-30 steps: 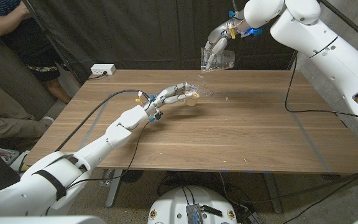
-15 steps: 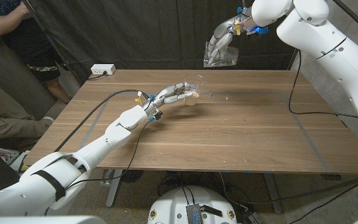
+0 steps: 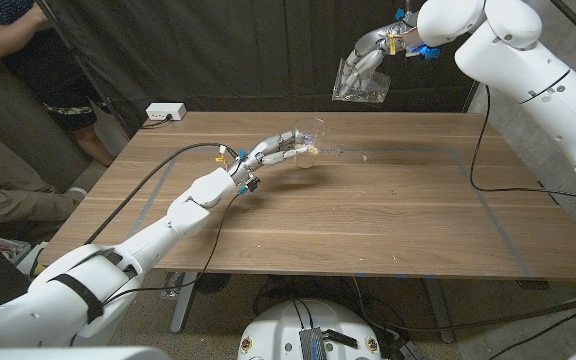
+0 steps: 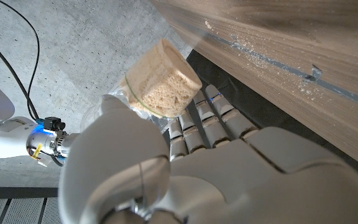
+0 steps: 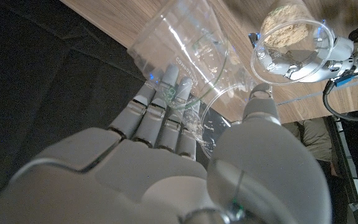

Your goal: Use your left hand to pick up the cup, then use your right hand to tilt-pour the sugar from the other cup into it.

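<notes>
While the left robot hand (image 3: 280, 150) grips the sugar-filled cup (image 3: 311, 143) near the worktop's (image 3: 388, 210) far edge, the right robot hand (image 3: 368, 52) holds the nearly empty pouring cup (image 3: 358, 82) high beyond that edge; pouring looks done.

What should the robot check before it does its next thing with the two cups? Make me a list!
1. Left hand grips the cup with sugar: ok.
2. Right hand holds the nearly empty clear cup: ok.
3. Clear cup poured out: ok, only a few grains cling inside it in the right wrist view.
4. Sugar landed in the left cup: ok, brown sugar fills its bottom.
5. Table free of spills: not ok, grains lie scattered near the cup.
6. Left cup upright: ok.
</notes>
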### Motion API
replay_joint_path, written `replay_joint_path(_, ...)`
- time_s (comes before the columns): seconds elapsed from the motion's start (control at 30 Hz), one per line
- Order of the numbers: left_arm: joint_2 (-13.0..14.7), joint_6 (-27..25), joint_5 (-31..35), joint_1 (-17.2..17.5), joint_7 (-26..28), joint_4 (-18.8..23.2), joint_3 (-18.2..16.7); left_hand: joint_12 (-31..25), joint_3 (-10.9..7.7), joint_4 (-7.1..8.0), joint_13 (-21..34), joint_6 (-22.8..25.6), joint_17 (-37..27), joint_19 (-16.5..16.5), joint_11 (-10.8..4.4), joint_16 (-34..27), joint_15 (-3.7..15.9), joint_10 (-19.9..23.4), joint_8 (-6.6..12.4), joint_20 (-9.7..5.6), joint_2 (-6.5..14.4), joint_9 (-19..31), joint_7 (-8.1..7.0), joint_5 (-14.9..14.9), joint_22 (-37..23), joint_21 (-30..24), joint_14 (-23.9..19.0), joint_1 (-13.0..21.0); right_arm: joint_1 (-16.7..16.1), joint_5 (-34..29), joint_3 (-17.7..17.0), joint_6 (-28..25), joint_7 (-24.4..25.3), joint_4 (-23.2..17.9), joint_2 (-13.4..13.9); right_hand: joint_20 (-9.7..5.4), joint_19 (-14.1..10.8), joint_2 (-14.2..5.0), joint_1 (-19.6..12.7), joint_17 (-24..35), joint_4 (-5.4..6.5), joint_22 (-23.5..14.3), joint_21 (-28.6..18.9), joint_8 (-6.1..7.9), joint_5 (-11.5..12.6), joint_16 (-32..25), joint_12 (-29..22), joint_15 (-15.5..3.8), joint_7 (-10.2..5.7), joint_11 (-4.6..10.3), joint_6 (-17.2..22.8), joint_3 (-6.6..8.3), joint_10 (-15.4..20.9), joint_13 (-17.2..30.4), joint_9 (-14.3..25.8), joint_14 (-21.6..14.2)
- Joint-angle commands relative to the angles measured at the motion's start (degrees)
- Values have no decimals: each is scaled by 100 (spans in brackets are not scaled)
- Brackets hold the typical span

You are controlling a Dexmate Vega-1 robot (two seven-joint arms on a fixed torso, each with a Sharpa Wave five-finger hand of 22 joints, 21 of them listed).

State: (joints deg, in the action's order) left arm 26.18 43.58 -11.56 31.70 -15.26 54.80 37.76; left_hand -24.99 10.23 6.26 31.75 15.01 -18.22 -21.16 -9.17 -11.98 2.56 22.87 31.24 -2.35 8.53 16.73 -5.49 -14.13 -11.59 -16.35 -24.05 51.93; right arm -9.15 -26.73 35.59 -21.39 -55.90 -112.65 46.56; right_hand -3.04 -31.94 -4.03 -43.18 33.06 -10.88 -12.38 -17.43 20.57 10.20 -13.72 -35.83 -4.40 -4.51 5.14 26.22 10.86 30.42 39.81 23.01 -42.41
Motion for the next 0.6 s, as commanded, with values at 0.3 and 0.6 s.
replay_joint_path(0.3,75,-68,9,44,65,141,-27,-23,20,12,18,30,-18,-12,-30,0,785,43,52,-30,3,12,-13,29,-29,-21,-55,28,-534,357,-379,-718,833,-427,362,-407,-82,-76,-18,37,267,-33,-24,-20,11,22,-42,-904,6,-5,76,308,42,27,29,-55)
replay_joint_path(0.6,101,-87,1,60,70,201,-27,-23,24,16,19,18,-19,-8,-32,2,780,41,47,-31,0,8,-9,29,-28,-21,-53,22,-851,710,-642,-1035,1360,-580,448,-406,-76,-77,-25,45,265,-34,-21,-28,11,20,-43,-906,8,22,77,312,53,36,35,-65)
